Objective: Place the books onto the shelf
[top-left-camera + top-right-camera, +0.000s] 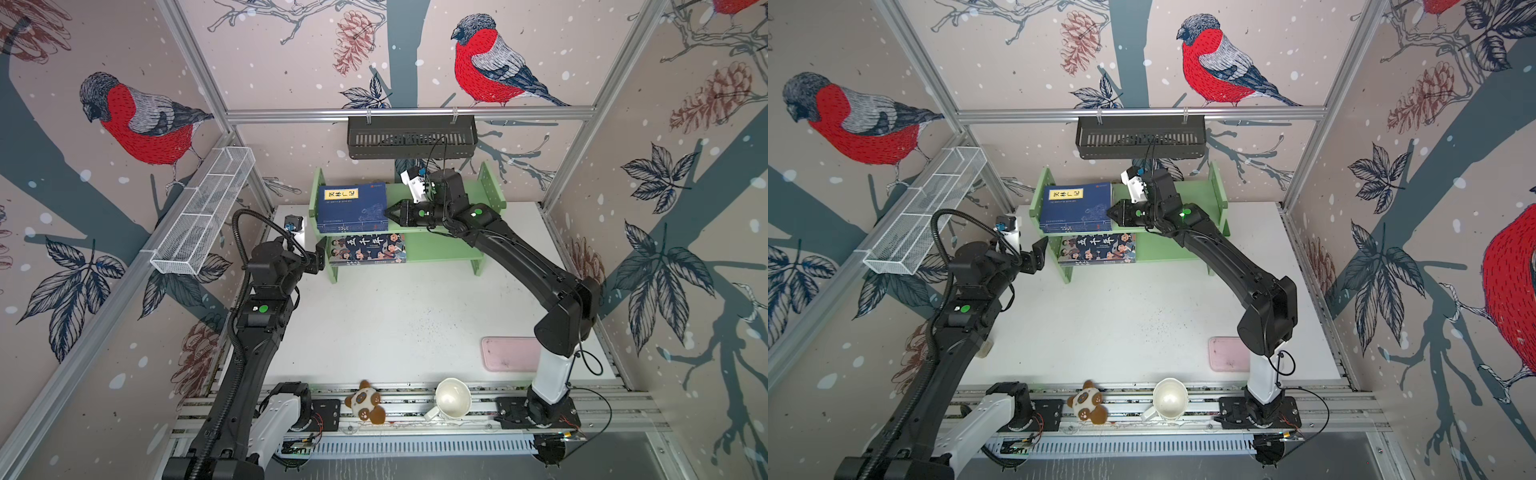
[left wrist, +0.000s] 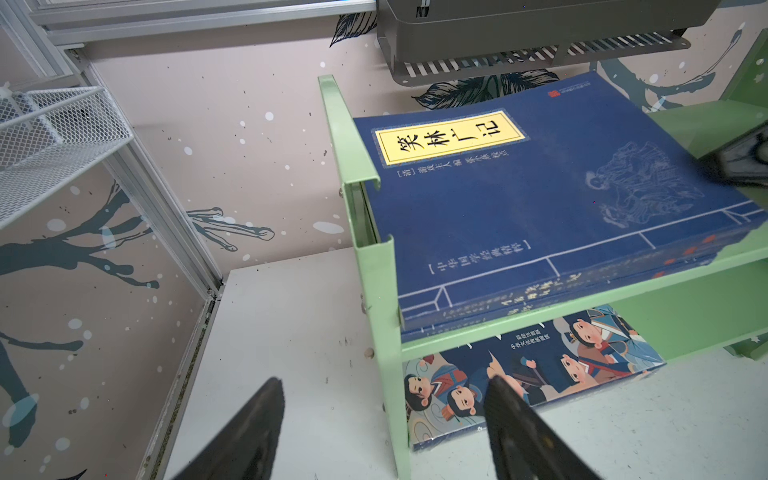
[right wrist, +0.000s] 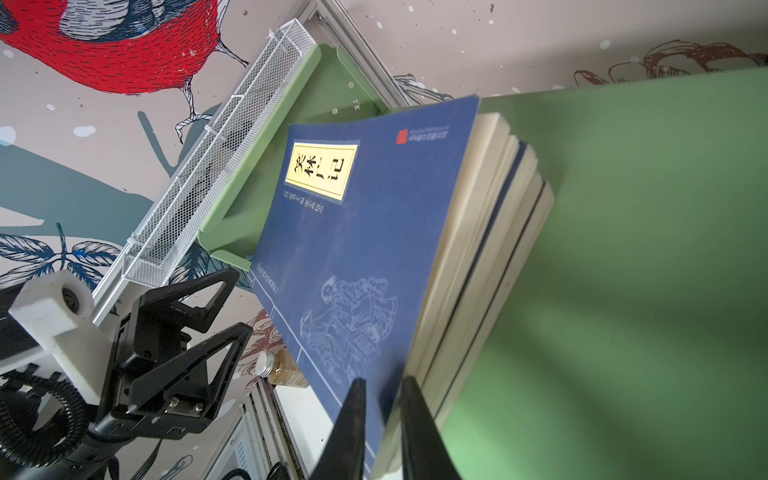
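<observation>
Overhead view of a two-armed robot at a white table, facing a light green two-tier shelf (image 1: 440, 253) at the far wall.

A stack of navy paperbacks (image 1: 353, 208) lies flat on the upper tier, yellow title label up. It sits hard against the shelf's left side panel, which acts as a stop. The spines face the front, so the loose page edges face right, toward the free part of the tier. In the right wrist view those page edges (image 3: 490, 257) are slightly fanned, not squared. A larger cartoon-cover book (image 1: 368, 248) lies flat on the lower tier, also pushed to the left end.

The right gripper (image 1: 390, 212) reaches in from the right at the stack's page edge, near its front corner. The gripper is rolled so one finger sits over the other. Its fingers (image 3: 357, 411) are drawn nearly together, leaving a thin gap. The upper one rests over the top cover's edge, the lower beside the pages. Whether they nip the top book or only press against it cannot be told.

The left gripper (image 1: 320, 255) hovers just outside the left side panel, level with the upper tier. Its fingers (image 2: 257, 419) are spread wide with nothing between them (probably placed to steady the shelf against a sideways push).

Every book in view is already on the shelf, so what likely remains is tidying the stack.
</observation>
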Controlling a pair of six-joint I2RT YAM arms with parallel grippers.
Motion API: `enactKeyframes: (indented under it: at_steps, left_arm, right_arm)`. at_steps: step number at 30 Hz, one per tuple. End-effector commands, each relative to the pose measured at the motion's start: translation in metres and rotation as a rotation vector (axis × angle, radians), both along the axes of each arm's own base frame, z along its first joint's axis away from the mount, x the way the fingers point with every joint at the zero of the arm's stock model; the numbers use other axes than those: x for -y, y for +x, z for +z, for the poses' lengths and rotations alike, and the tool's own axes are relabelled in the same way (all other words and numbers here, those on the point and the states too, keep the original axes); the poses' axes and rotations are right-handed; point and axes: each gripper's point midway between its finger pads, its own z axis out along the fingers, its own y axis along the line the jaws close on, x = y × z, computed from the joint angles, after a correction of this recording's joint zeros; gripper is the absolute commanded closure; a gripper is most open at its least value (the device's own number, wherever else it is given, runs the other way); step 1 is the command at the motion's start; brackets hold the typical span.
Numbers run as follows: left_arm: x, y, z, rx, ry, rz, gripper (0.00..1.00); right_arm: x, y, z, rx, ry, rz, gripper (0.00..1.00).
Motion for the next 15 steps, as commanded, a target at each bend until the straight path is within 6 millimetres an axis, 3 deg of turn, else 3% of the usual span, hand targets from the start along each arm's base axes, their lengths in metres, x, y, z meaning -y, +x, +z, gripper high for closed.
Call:
enactKeyframes:
  at_steps: [1,4,8,12,15]
  left_arm:
    - [0.000,0.000,0.012,0.045,0.000,0.001,0.24]
    - [0.000,-0.001,0.006,0.021,-0.008,0.002,0.24]
    - [-0.003,-0.003,-0.009,-0.048,-0.049,0.030,0.24]
    - [0.000,-0.011,-0.029,-0.127,-0.081,0.024,0.25]
    - [0.002,-0.019,-0.040,-0.125,-0.033,-0.004,0.25]
  right_arm:
    - [0.000,-0.001,0.003,0.016,-0.003,0.008,0.81]
    - [0.006,-0.001,0.010,0.038,-0.007,-0.020,0.76]
    - [0.024,-0.011,0.033,0.109,0.029,-0.076,0.70]
    - [0.049,-0.037,0.051,0.161,0.087,-0.104,0.73]
    - [0.067,-0.064,0.048,0.182,0.097,-0.108,0.73]
